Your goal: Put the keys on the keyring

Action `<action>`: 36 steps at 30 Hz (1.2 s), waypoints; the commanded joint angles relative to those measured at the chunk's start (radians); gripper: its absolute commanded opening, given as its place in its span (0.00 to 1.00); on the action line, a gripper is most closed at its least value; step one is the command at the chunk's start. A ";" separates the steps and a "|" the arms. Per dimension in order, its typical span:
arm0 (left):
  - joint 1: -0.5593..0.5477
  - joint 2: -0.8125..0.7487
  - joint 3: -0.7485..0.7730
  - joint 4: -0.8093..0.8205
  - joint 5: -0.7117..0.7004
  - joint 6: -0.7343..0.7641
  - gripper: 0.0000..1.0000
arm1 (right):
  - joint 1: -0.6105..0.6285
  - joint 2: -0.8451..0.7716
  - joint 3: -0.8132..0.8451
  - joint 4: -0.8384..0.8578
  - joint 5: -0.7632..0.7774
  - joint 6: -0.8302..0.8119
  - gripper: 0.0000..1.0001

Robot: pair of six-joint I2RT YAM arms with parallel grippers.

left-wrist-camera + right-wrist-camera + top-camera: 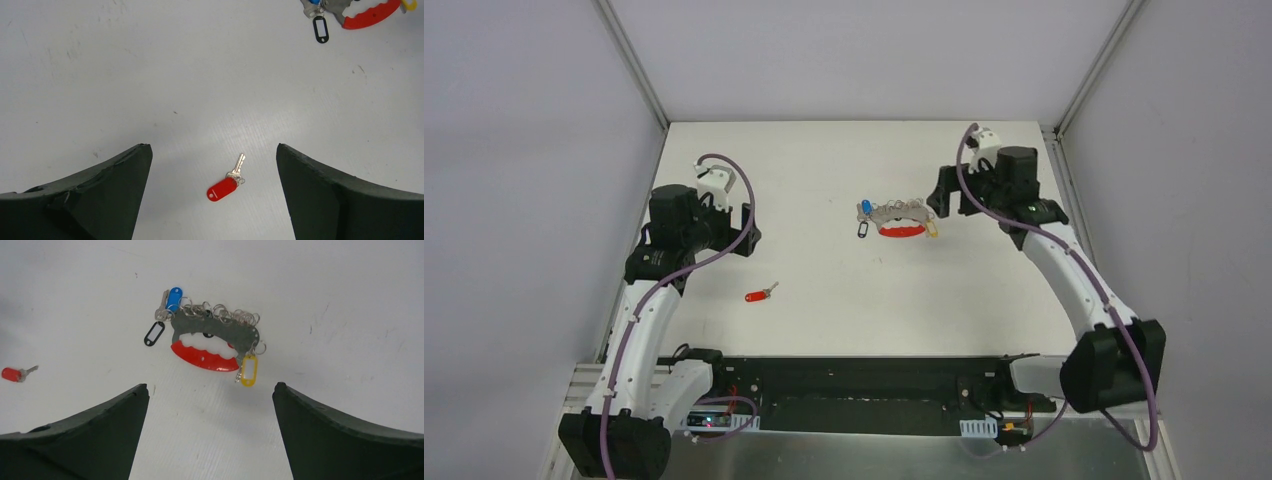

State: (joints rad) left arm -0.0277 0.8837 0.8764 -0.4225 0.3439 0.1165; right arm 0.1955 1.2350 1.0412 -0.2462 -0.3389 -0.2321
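Note:
A small silver key with a red tag (pixel 760 295) lies alone on the white table; in the left wrist view the key (pixel 227 181) lies between my open left fingers, below them. The keyring (pixel 898 218), silver rings on a red-gripped grey curved plate with blue, black and yellow tags, lies mid-table; it shows in the right wrist view (pixel 212 342) and at the top right of the left wrist view (pixel 367 14). My left gripper (pixel 746 237) is open and empty, up-left of the key. My right gripper (pixel 942 200) is open and empty, just right of the keyring.
The white table (pixel 824 320) is walled by grey panels with metal rails at the back corners. A black bar (pixel 854 385) with the arm bases runs along the near edge.

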 commanded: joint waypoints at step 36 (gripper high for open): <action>-0.009 0.051 -0.015 0.010 0.018 0.015 0.94 | 0.319 0.906 0.643 -0.104 0.333 -0.132 0.37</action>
State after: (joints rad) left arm -0.0330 0.9428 0.8669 -0.4313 0.3401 0.1226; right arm 0.5125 2.1185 1.6226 -0.3321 -0.0360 -0.3283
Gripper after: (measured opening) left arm 0.936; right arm 0.388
